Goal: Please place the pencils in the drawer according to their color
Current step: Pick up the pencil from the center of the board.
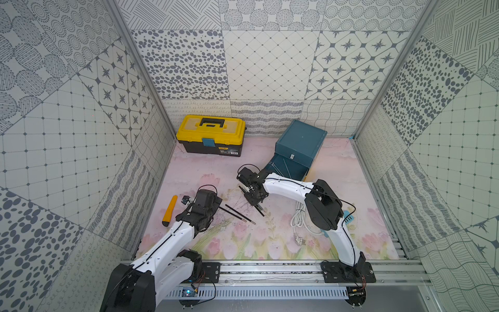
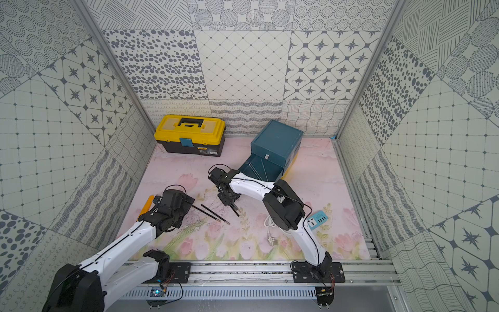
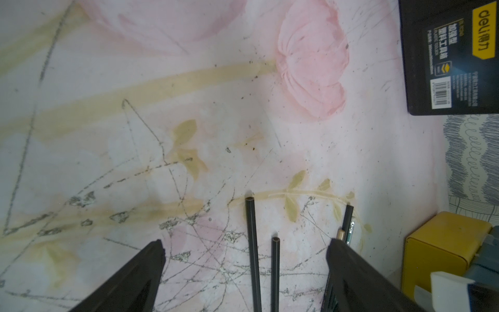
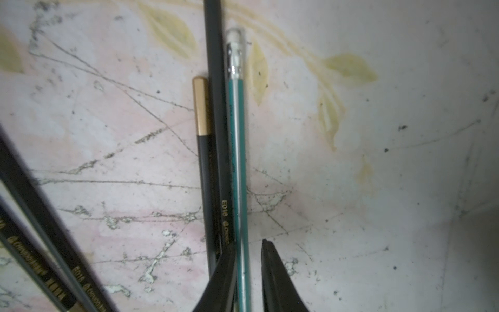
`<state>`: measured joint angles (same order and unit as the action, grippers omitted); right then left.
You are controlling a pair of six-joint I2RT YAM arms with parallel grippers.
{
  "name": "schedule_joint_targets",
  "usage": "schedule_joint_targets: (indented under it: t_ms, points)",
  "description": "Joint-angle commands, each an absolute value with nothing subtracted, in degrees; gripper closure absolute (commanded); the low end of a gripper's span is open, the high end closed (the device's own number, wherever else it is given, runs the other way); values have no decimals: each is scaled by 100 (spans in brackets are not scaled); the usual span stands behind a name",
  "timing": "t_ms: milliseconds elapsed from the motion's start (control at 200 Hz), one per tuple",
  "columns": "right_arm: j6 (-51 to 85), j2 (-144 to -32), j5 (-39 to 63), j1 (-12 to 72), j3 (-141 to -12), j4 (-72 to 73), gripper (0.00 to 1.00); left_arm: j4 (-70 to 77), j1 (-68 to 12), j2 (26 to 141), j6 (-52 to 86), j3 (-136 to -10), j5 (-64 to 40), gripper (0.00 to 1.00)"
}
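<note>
**Operator:** Right hand, status?

**Notes:** Your right gripper (image 4: 247,247) sits low over the mat (image 1: 216,173), jaws narrow but not clamped. One finger (image 4: 218,286) lies against the teal pencil (image 4: 237,135). A slit of mat shows between that pencil and the opposite finger. A long black pencil (image 4: 217,81) and a gold-capped black pencil (image 4: 206,175) lie hard alongside it.

**Operator:** Left?

**Notes:** Your left gripper (image 3: 245,243) is spread wide and holds nothing. Two loose black pencils (image 3: 255,270) lie on the mat between its fingers.

**Operator:** The drawer?

**Notes:** The drawer chest (image 1: 299,140) stands at the back of the mat, to the right of the yellow toolbox (image 1: 210,132). Its middle drawer (image 1: 297,171) is out toward your right arm, with thin pencils inside. The top one is shut.
</note>
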<state>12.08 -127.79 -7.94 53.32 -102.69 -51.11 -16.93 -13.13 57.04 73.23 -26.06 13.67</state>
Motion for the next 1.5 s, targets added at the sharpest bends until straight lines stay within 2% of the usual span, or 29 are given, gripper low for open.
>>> schedule_joint_targets:
  t_ms: [0, 215, 660, 931, 1111, 1496]
  points:
    - [1305, -12963, -796, 5326, -10451, -5006, 78, -1677, -1285, 5730, 7210, -2595, 1362, 1]
    - [1408, -12988, -793, 5265, -10411, -5007, 81, -1650, -1287, 5757, 7199, -2627, 1336, 1]
    - [1470, -13120, -769, 5188, -10363, -5005, 80, -1595, -1292, 5844, 7180, -2663, 1302, 1]
    - [1512, -13265, -769, 5098, -10292, -5076, 86, -1599, -1288, 5838, 7173, -2660, 1317, 1]
    - [1435, -13479, -840, 5098, -10395, -5383, 100, -1597, -1285, 5842, 7175, -2650, 1318, 1]
    - [1143, -13485, -823, 5106, -10433, -5503, 100, -1635, -1291, 5792, 7175, -2642, 1327, 1]
